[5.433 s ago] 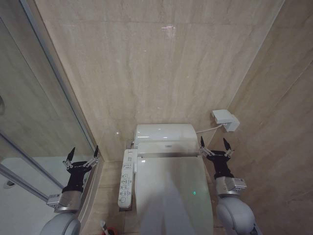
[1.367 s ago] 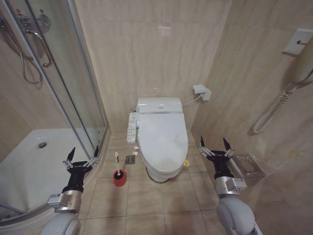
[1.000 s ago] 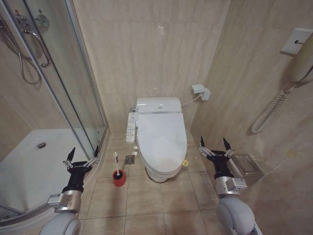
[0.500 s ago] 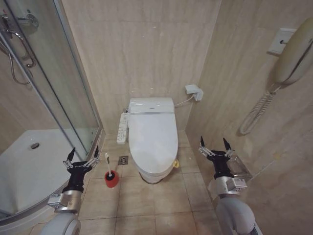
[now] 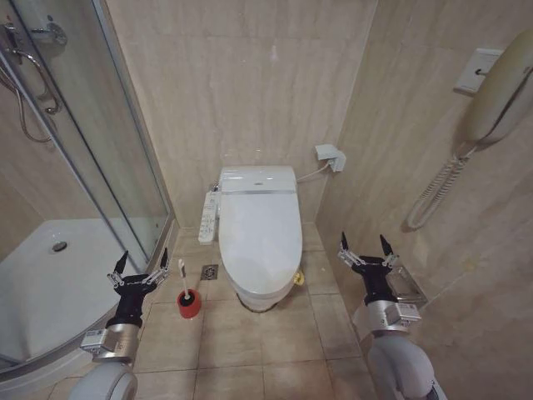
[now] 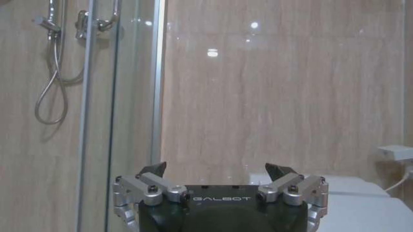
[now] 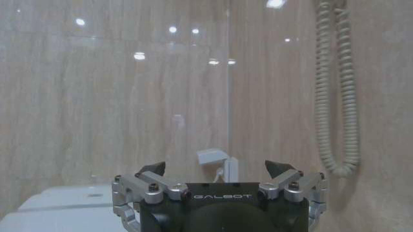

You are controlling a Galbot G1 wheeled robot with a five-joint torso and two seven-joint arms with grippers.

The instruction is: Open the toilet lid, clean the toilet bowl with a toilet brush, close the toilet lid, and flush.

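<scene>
The toilet stands against the back wall with its white toilet lid (image 5: pixel 259 229) down over the bowl, which is hidden. The toilet brush (image 5: pixel 182 277) stands upright in a red holder (image 5: pixel 188 304) on the floor left of the toilet. My left gripper (image 5: pixel 141 267) is open in the lower left, close to the brush but not touching it. My right gripper (image 5: pixel 364 250) is open in the lower right, to the right of the toilet. Both hold nothing. The toilet's white top (image 6: pixel 361 205) shows past the left gripper (image 6: pixel 218 170) in the left wrist view, and past the right gripper (image 7: pixel 215 169) in the right wrist view.
A glass shower cabin (image 5: pixel 75 158) with a white tray (image 5: pixel 42 275) fills the left side. A control panel (image 5: pixel 207 217) hangs on the toilet's left side. A wall phone with coiled cord (image 5: pixel 450 179) and a small clear box (image 5: pixel 404 283) are on the right. A floor drain (image 5: pixel 209 272) lies near the brush.
The view has pulled far back from the toilet and shifted a little; the toilet now stands smaller and farther off. Both grippers stay open in the same pose.
</scene>
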